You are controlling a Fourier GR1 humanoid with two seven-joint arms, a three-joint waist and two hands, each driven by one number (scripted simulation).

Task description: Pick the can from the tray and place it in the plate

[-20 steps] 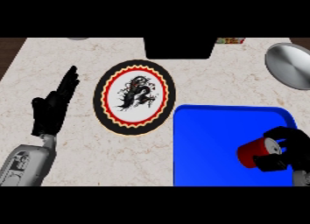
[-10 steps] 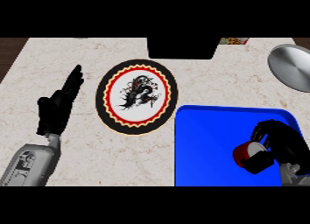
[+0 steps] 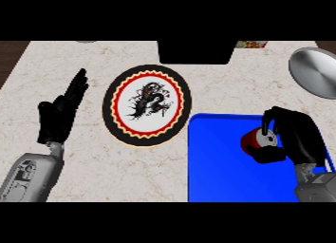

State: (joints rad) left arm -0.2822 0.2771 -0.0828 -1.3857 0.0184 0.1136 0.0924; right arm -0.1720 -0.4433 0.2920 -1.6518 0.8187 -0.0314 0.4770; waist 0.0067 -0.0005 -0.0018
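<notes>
Since 1 s ago, R hand (image 3: 300, 137) & can (image 3: 253, 142) had shifted up the view & a bit left, from the tray's lower-right part to its upper-right part, nearer the plate. L hand had stayed put.

R hand's fingers & thumb were curled round the can, holding it. Palm sat on the can's right side, fingers arched over its top, thumb below. Can was red w/ a pale end turned toward the palm. Most of it showed; only parts were hidden by the hand. It appeared over the blue tray (image 3: 220, 175), near the tray's far edge. Couldn't tell whether it touched the tray floor or was lifted off. Can was well apart from the plate, not yet on it.

Plate (image 3: 147, 105) lay on the counter (image 3: 220, 90), just beside the tray's far-left corner. It had a black rim, a red & yellow zigzag ring, and a white centre w/ a black fig.

L hand (image 3: 59, 114) rested at view's left, open, fingers straight & together, pointing up the view, apart from the plate. Grey metal disc (image 3: 318, 73) sat at far right, beyond the tray. Dark box (image 3: 195, 52) stood at the far edge, beyond the plate.
</notes>
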